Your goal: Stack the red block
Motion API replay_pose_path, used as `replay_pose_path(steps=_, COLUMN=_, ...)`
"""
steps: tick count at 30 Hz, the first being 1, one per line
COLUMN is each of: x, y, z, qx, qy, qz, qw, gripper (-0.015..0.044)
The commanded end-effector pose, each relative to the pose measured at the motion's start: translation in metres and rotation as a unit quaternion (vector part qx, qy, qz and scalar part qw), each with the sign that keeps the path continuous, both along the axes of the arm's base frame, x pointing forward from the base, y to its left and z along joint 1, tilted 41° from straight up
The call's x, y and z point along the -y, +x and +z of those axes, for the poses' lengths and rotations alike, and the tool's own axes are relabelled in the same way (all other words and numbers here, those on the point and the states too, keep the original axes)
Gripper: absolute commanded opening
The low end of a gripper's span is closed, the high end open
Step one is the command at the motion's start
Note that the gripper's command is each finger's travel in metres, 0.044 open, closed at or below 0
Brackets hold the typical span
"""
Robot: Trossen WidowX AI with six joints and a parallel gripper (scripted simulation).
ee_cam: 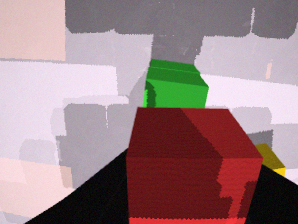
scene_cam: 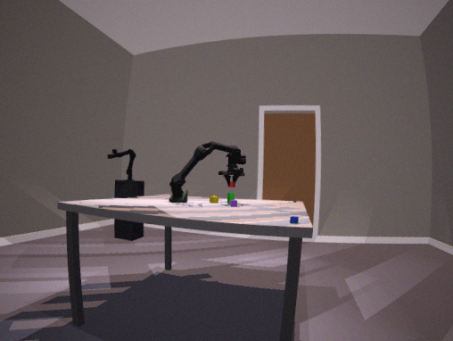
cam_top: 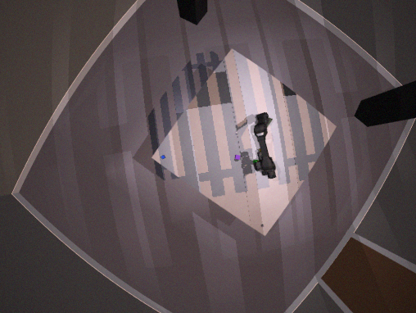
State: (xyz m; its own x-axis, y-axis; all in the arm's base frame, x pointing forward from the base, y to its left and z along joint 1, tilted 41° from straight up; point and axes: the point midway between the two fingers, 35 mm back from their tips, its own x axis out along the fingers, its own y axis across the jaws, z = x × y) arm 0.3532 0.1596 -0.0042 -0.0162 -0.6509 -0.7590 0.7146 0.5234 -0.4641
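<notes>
My gripper (scene_cam: 232,183) (ee_cam: 182,159) is shut on the red block (scene_cam: 232,184) (ee_cam: 175,185) and holds it above the green tower (scene_cam: 231,197) (ee_cam: 176,90), with a gap between them in the exterior view. The green tower stands upright on the table (scene_cam: 134,212). In the wrist view the red block hides the near part of the tower, and the tower's far part shows just beyond the block. In the top view the arm covers the red block and most of the tower; only a bit of green (cam_top: 255,161) shows beside the gripper.
A purple block (cam_top: 237,157) (scene_cam: 234,203) stands near the tower. A yellow block (scene_cam: 214,199) (ee_cam: 270,159) is on the arm's base side of it. A blue block (cam_top: 163,156) (scene_cam: 294,220) lies near the table's corner.
</notes>
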Motion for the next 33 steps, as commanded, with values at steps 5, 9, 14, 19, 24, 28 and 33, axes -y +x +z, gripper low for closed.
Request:
replay_pose_path(steps=5, x=0.009, y=0.001, z=-0.01, qx=0.002, qy=0.002, qz=-0.005, qw=1.0, gripper=0.0)
replay_pose_path(steps=9, x=0.014, y=0.001, z=-0.016, qx=0.002, qy=0.002, qz=-0.005, qw=1.0, gripper=0.0)
replay_pose_path(steps=14, x=0.025, y=0.001, z=-0.029, qx=0.003, qy=0.002, qz=-0.005, qw=1.0, gripper=0.0)
replay_pose_path(steps=19, x=0.028, y=0.001, z=-0.032, qx=0.003, qy=0.002, qz=-0.005, qw=1.0, gripper=0.0)
replay_pose_path(steps=24, x=0.028, y=0.001, z=-0.032, qx=0.003, qy=0.002, qz=-0.005, qw=1.0, gripper=0.0)
replay_pose_path(steps=28, x=0.028, y=0.001, z=-0.032, qx=0.003, qy=0.002, qz=-0.005, qw=1.0, gripper=0.0)
replay_pose_path(steps=33, x=0.028, y=0.001, z=-0.032, qx=0.003, qy=0.002, qz=-0.005, qw=1.0, gripper=0.0)
